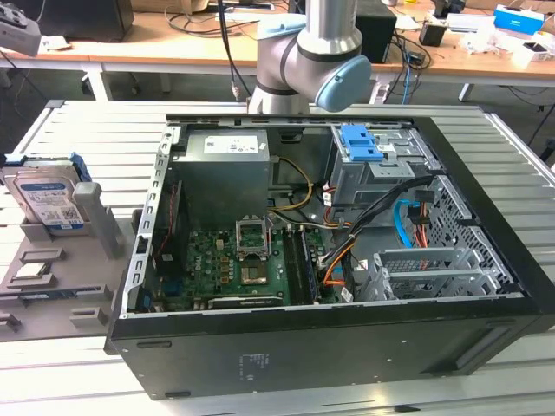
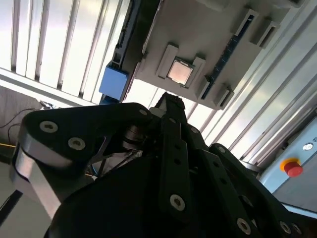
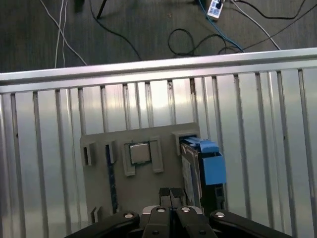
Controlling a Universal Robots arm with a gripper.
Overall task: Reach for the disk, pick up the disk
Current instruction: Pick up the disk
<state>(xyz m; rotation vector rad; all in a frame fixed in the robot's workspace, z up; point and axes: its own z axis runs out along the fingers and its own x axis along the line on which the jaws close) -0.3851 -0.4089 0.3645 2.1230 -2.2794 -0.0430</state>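
Nearest in the exterior view is the open computer case [image 1: 303,355], lying on its side on the slatted metal table [image 1: 69,130], with its green motherboard [image 1: 234,260] exposed. On the exterior view's left, just beside the case, sits a grey holder tray [image 1: 61,295] with a small chip [image 1: 30,270] lying flat in a recess. Farther back on that tray the disk [image 1: 43,198] stands upright on its edge in a slot, label facing out, with a grey post [image 1: 91,208] tight against its right side.

In the first wrist view the gripper [image 3: 171,193] hovers above the tray [image 3: 148,134]. Its jaws are pressed together with nothing between them, and its tips sit between the chip [image 3: 139,152] and the blue-railed disk [image 3: 210,166], apart from both.

Deeper inside the case a blue latch [image 1: 360,143] tops the drive cage. Beyond it rises the arm [image 1: 321,52], and farthest off is a cluttered desk [image 1: 173,48].
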